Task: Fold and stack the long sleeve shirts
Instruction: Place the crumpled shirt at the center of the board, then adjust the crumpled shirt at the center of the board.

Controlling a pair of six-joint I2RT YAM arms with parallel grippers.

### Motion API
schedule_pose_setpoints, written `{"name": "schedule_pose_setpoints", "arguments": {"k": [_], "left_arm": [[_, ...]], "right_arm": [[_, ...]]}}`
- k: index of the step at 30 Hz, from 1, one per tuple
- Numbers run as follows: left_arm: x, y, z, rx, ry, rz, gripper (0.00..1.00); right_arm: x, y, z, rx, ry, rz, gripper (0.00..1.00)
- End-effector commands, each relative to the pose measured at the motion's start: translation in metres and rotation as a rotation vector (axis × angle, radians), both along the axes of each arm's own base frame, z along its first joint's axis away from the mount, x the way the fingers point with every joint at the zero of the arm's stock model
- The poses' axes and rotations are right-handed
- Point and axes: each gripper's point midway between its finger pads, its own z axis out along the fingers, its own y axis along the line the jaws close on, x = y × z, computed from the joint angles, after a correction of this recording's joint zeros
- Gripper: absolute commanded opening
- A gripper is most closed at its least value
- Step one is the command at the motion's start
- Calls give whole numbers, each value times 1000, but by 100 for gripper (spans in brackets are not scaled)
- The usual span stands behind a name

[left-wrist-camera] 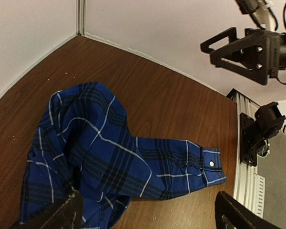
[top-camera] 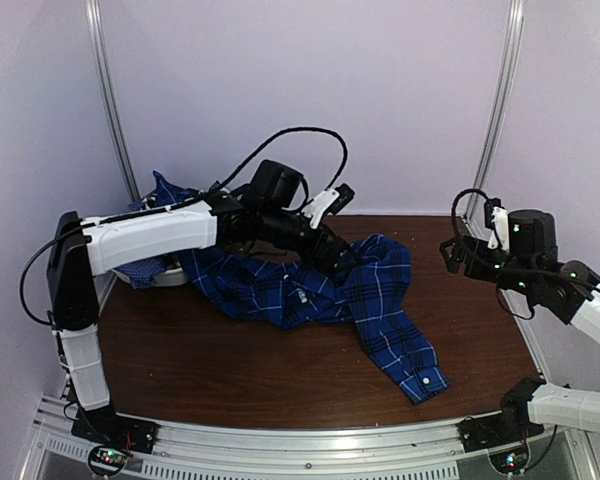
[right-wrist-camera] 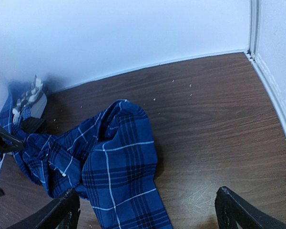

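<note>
A: Left gripper point(top-camera: 330, 252)?
B: Fingers spread wide, nothing held. Blue plaid shirt point(top-camera: 380, 300) lies crumpled right under it, cuffed sleeve running off to one side.
A: Right gripper point(top-camera: 458, 256)?
B: Wide apart too, empty. Shirt lies ahead and left of it, not touching.

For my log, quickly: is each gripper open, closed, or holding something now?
Left gripper: open, fingers wide above the blue plaid shirt, holding nothing.
Right gripper: open, empty.

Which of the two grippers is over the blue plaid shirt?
The left gripper: it hangs open right above the crumpled middle of the shirt. The right gripper, also open, is off to the right, clear of the cloth.
</note>
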Motion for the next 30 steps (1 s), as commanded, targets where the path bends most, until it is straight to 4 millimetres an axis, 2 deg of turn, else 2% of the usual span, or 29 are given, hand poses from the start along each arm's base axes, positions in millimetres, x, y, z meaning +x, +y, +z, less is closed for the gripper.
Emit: {"name": "schedule_pose_setpoints", "arguments": {"k": [1, 5, 7, 9, 12, 16, 19, 24, 30], "left_arm": [[1, 46, 33, 8, -174, 101, 98], [14, 97, -3, 109, -118, 298, 98], [20, 126, -35, 170, -27, 396, 97], [22, 144, -60, 200, 33, 480, 96], [22, 153, -91, 252, 84, 532, 95], [31, 167, -123, 344, 95, 628, 94], [29, 171, -140, 378, 117, 658, 91], [23, 161, -165, 408, 131, 655, 88], [27, 153, -178, 425, 133, 700, 89]], "right_arm": [[-5, 46, -40, 44, 93, 223, 100], [-8, 85, -54, 86, 119, 348, 100], [-12, 108, -54, 95, 114, 409, 100], [-12, 122, -55, 104, 111, 435, 100], [-9, 133, -59, 101, 122, 453, 100], [-9, 142, -64, 100, 141, 465, 100], [-11, 145, -70, 108, 152, 465, 100], [-12, 144, -75, 112, 161, 450, 100], [-13, 143, -78, 114, 171, 448, 100]]}}
